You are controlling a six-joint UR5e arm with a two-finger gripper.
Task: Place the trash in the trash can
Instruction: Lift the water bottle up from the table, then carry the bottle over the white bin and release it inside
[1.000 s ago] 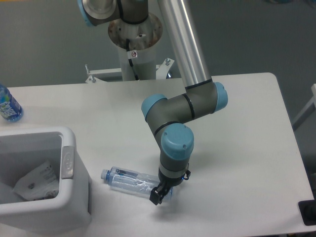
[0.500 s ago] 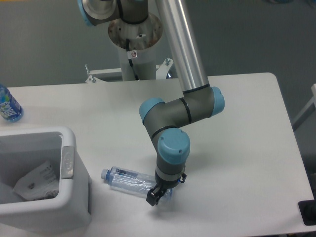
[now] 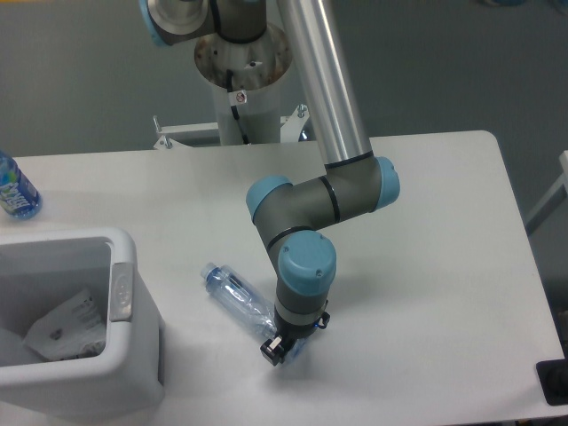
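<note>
A clear plastic water bottle lies slanted on the white table, its pale cap pointing up-left and its base end under my gripper. The gripper's fingers are partly closed at that base end, near the table's front edge. To the left stands the white trash can with a grey oval patch on its right rim. Inside the can lies the clear sandwich package with white paper.
A blue-tinted bottle with a blue-green label stands at the table's far left edge. The arm's pedestal rises behind the table. The arm's elbow joints hang over the middle of the table. A dark object sits at the right front corner.
The bottle has swung about its base end: its cap moved up and to the right, away from the trash can. The gripper shifted slightly left along the front of the table.
</note>
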